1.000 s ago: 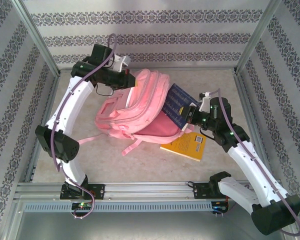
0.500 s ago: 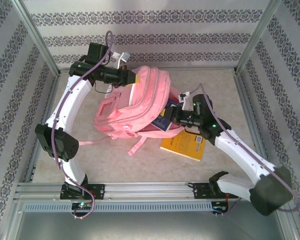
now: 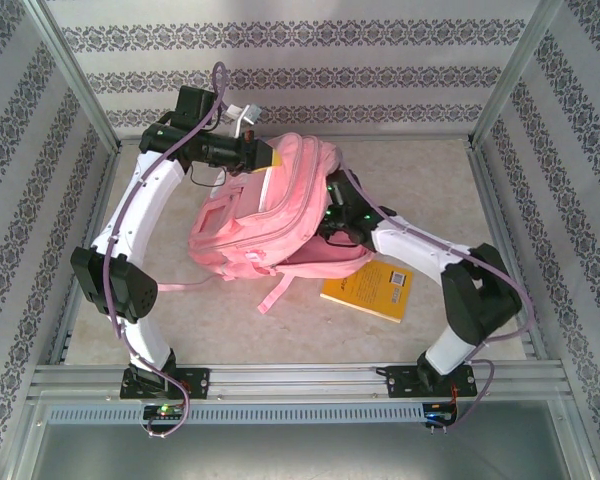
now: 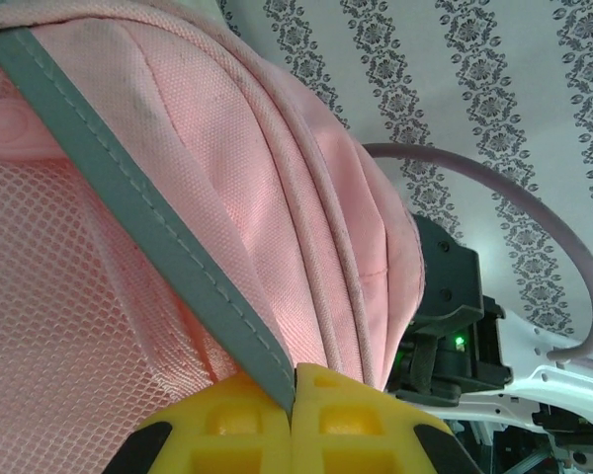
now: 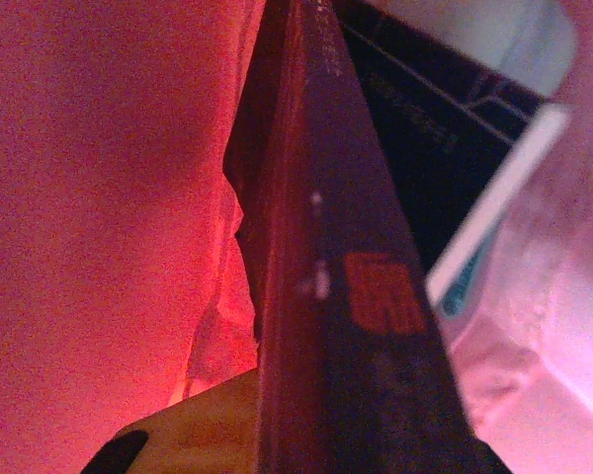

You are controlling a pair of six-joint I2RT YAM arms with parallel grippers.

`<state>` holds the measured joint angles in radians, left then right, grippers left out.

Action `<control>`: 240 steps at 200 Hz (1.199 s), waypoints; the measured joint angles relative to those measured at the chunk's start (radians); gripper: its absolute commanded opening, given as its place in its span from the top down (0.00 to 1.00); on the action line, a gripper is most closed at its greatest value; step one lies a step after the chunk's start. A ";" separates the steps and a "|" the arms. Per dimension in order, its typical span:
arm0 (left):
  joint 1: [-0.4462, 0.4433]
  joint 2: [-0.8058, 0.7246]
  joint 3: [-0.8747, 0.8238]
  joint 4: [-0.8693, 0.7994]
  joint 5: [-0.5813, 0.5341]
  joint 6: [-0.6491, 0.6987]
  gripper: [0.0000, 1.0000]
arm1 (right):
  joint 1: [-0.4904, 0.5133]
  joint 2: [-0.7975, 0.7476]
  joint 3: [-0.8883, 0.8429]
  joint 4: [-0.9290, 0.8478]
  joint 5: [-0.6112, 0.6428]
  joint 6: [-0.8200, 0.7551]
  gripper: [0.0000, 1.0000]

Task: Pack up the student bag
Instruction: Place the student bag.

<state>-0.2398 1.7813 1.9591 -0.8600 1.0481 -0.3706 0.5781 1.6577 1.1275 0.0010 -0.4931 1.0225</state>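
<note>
The pink student bag (image 3: 265, 215) lies mid-table with its mouth facing right. My left gripper (image 3: 268, 158) is shut on the bag's upper rim and holds it up. In the left wrist view its yellow fingers (image 4: 356, 415) pinch the grey trim strip (image 4: 148, 217) of the student bag (image 4: 306, 197). My right gripper (image 3: 330, 215) reaches into the bag's mouth. In the right wrist view it is shut on a dark blue book (image 5: 346, 296), with one yellow finger (image 5: 203, 425) against the cover and red-lit bag fabric (image 5: 99, 197) on the left.
A yellow book (image 3: 368, 287) lies flat on the table just right of the bag, under my right forearm. A loose pink strap (image 3: 272, 295) trails toward the front rail. Metal frame posts and patterned walls close the sides and back. A white-edged flat thing (image 5: 494, 217) sits beside the book.
My right arm has swung left and pushed the dark blue book into the bag's mouth, where the top view no longer shows it. My left gripper has lifted the rim slightly.
</note>
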 measured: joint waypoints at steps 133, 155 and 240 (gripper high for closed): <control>0.103 -0.017 -0.089 0.128 0.011 -0.114 1.00 | 0.043 0.050 0.147 -0.035 0.052 -0.109 0.02; 0.130 -0.024 -0.113 0.153 -0.015 -0.134 1.00 | 0.020 -0.041 0.108 -0.045 0.037 -0.169 0.02; 0.162 -0.103 -0.196 0.158 -0.260 -0.158 1.00 | -0.126 -0.432 -0.142 -0.238 0.206 -0.285 0.05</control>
<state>-0.0780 1.6783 1.7630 -0.7021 0.7883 -0.5282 0.4526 1.2259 0.9855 -0.2367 -0.2871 0.7380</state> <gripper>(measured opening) 0.057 0.947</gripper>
